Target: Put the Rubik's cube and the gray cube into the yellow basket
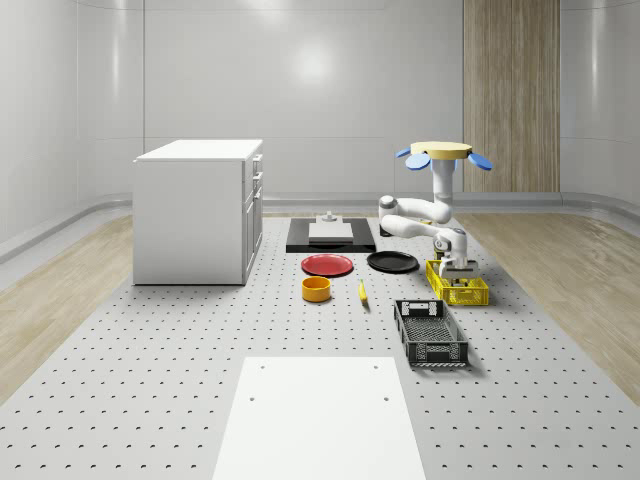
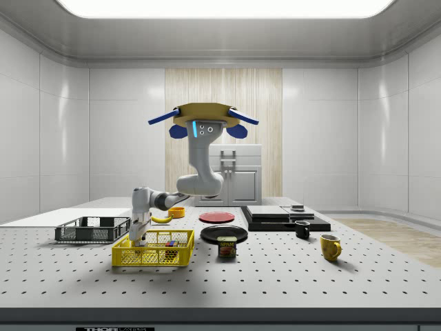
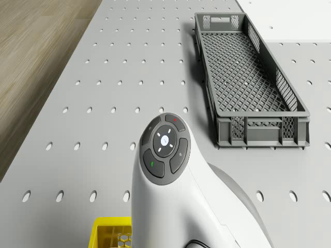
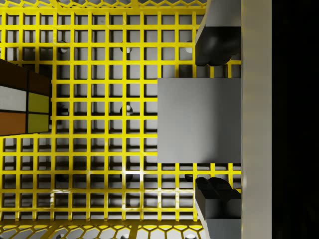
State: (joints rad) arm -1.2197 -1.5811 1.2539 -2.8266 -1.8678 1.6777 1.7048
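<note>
— Walls were pale panels with one wooden strip; what lay below?
— The perforated grey table [image 1: 150,370], with the drone [image 2: 203,117] hovering above the yellow basket [image 2: 153,256].
— And the gripper [image 4: 214,121]?
— Down inside the basket, its fingers [image 4: 217,50] spread either side of the gray cube [image 4: 199,119], not touching it.
— The Rubik's cube [image 4: 22,102]?
— On the basket floor, well apart from the gray one.

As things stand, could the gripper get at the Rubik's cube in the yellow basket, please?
Probably yes: the gripper sits low inside the yellow basket, open around the gray cube. The Rubik's cube lies uncovered nearby on the basket floor, so rising first should free the way.
</note>
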